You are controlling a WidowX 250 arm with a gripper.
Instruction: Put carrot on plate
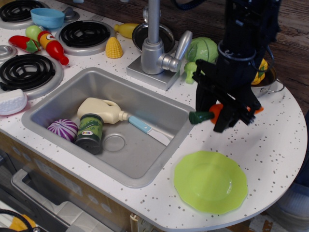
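My black gripper (227, 112) is shut on the carrot (212, 113) and holds it in the air above the counter, right of the sink. Only the carrot's dark green stub on the left, some orange next to it and the orange tip at the right show past the fingers. The lime-green plate (210, 181) lies empty on the counter near the front edge, below and slightly left of the gripper.
The steel sink (63, 89) holds a cream bottle, a can, a purple onion and a knife. The faucet (154, 53) stands behind it. A green cabbage (203, 48) and broccoli lie behind the gripper. Corn (114, 47), a blue bowl (47, 17) and burners are far left.
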